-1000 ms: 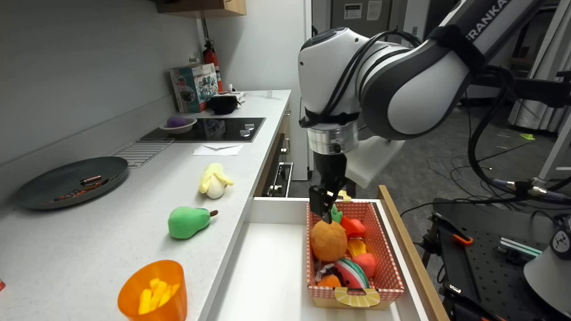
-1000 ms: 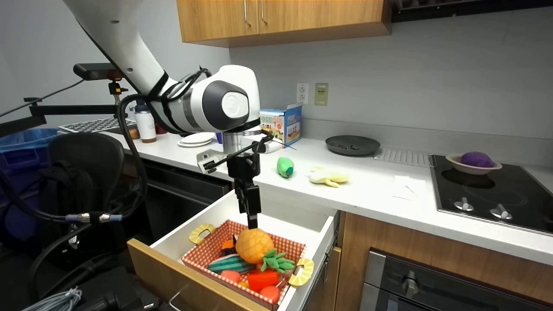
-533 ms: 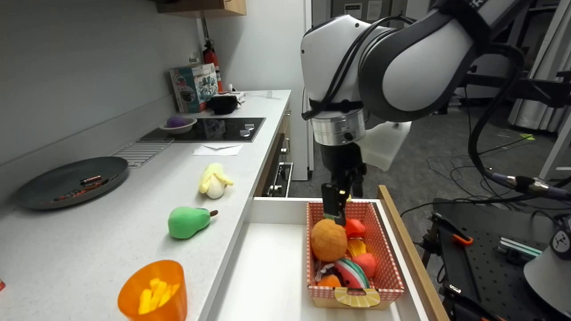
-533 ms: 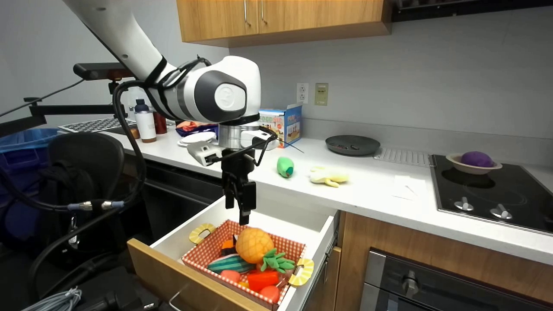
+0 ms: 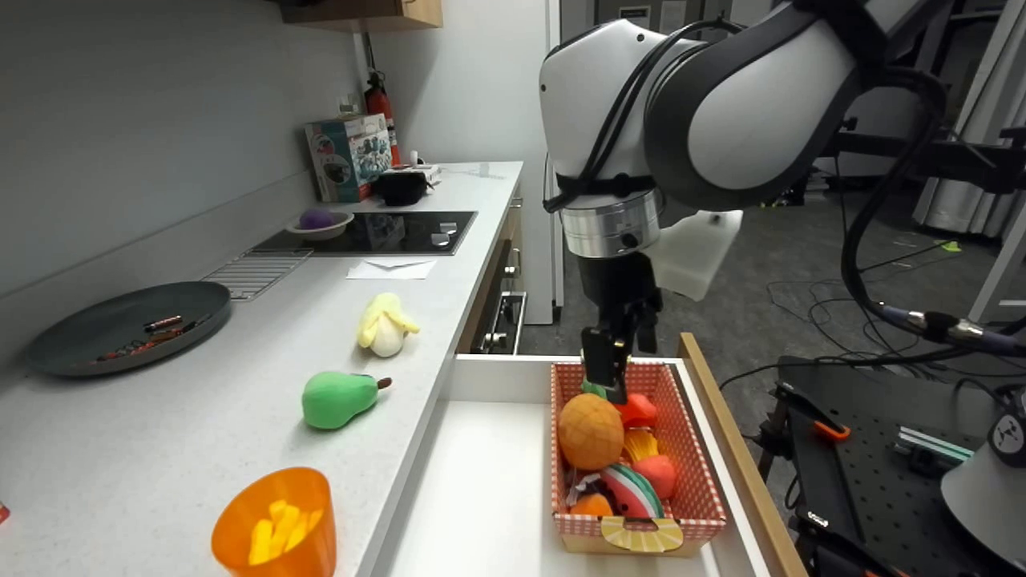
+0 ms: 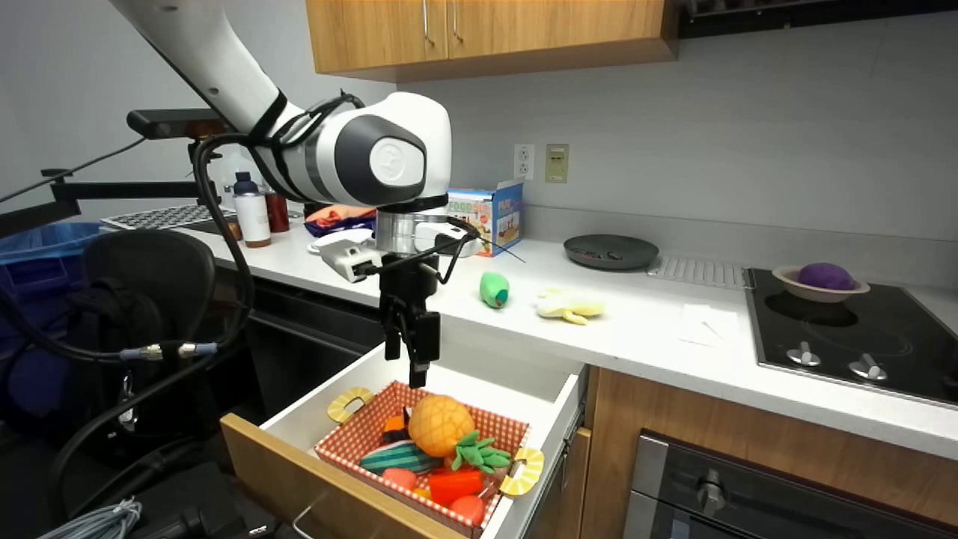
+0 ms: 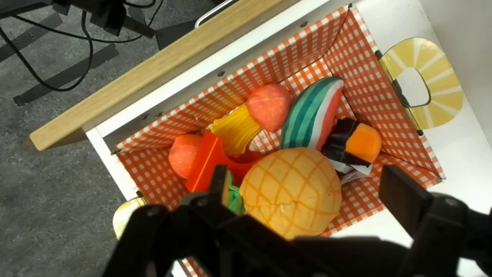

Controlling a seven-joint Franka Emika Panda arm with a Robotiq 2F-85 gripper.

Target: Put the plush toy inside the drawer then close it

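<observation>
Toward the front edge of the drawer [image 5: 481,481], the pineapple toy [image 7: 294,192] lies in a checked box [image 7: 363,77] beneath the spread gripper [image 6: 406,367], and closing could jam the toy, if too tall, against the counter edge [image 6: 539,344].

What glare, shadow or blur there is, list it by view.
In an exterior view, the cooktop shows reflections and the pear casts a faint shadow on the counter; in the wrist view, the end effector looks dark and soft, while the pineapple looks crisp.
</observation>
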